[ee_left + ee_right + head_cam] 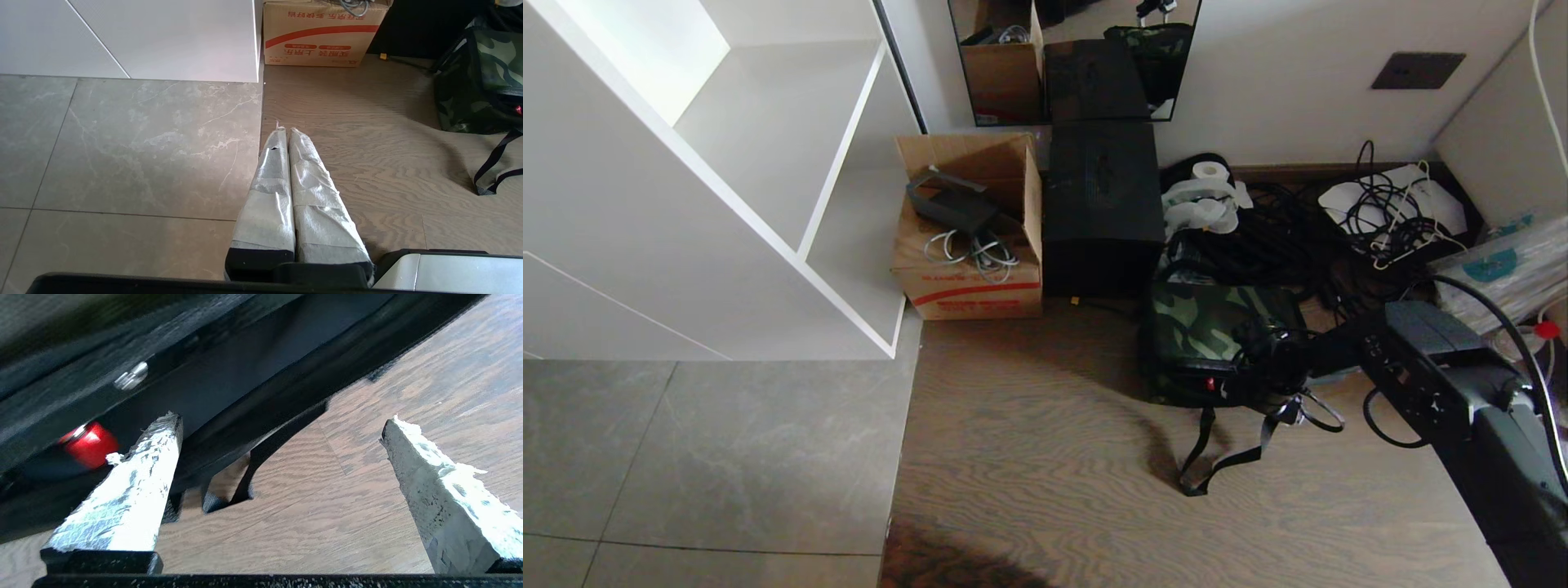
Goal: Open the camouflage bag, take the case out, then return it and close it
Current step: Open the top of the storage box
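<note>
one camouflage bag point(1217, 322), one cardboard box point(968, 282), one tall black box point(1101, 204), one toilet roll point(1210, 171), two grippers: left gripper point(286, 132), right gripper point(282, 428).

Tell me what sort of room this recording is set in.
Probably a storage corner of a home or office: a white shelf unit, a cardboard box of cables, a black box and tangled cords along the wall.

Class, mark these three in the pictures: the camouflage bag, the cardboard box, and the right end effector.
camouflage bag point(1213, 322), head view, its green patterned top panel.
cardboard box point(968, 286), head view, its printed front wall.
right end effector point(282, 420), right wrist view, midway between its spread fingertips.
</note>
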Robot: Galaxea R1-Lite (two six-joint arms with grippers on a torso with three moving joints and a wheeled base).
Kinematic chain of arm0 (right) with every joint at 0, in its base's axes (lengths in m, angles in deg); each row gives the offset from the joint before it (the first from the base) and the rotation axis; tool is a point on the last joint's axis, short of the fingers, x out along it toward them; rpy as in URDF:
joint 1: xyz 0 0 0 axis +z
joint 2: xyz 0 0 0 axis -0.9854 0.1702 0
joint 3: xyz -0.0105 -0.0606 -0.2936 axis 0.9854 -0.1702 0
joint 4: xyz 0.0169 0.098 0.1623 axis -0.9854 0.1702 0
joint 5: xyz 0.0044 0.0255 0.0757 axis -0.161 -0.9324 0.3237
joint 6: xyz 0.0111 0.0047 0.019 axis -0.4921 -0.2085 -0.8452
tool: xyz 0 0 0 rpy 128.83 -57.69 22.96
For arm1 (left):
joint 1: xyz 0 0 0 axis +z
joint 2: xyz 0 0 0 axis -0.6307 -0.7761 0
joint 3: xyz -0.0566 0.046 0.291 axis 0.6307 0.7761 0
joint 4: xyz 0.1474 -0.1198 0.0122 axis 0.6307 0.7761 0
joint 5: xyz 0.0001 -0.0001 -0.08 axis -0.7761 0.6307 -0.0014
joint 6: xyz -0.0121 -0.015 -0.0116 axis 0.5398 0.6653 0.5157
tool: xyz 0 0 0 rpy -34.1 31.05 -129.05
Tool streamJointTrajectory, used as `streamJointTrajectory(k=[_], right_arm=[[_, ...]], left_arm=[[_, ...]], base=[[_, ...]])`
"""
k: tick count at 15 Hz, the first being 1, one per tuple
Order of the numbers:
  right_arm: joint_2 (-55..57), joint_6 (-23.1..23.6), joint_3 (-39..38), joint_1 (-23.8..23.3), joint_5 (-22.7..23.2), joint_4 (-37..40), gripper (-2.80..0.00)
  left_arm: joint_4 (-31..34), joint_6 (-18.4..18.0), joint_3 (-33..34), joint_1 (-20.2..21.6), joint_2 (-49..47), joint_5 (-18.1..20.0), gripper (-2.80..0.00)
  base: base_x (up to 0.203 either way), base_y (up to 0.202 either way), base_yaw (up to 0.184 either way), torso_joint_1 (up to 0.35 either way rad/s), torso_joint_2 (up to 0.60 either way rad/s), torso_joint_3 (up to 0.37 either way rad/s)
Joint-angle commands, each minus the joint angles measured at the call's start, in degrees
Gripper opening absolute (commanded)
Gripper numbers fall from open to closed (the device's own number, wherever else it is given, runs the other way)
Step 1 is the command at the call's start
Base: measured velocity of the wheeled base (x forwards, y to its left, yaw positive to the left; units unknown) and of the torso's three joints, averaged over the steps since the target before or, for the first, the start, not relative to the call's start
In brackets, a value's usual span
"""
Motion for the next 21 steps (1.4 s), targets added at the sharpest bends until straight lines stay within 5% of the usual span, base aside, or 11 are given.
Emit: streamJointTrajectory(k=[1, 7, 9, 21], right_arm=[[-0.50, -0.14, 0.13, 0.27, -0.15, 0.11, 0.00], [-0.84, 0.19, 0.83, 0.90, -0.86, -0.58, 0.00], [-0.01, 1.71, 2.33, 1.40, -2.61, -0.22, -2.80], [1.91, 10.06, 4.35, 1.55, -4.72, -0.32, -2.80]], left_arm=[[-0.03, 0.02, 0.07, 0.00, 0.00, 0.00, -2.80], [-0.05, 0.02, -0.01, 0.00, 0.00, 0.00, -2.80], [0.04, 0.02, -0.01, 0.00, 0.00, 0.00, -2.80], [0.04, 0.02, -0.01, 0.00, 0.00, 0.00, -2.80]], base=[[0.000, 0.000, 0.000, 0.000, 0.00, 0.000], [0.000, 0.000, 0.000, 0.000, 0.00, 0.000], [0.000, 0.000, 0.000, 0.000, 0.00, 0.000], [0.000, 0.000, 0.000, 0.000, 0.00, 0.000]])
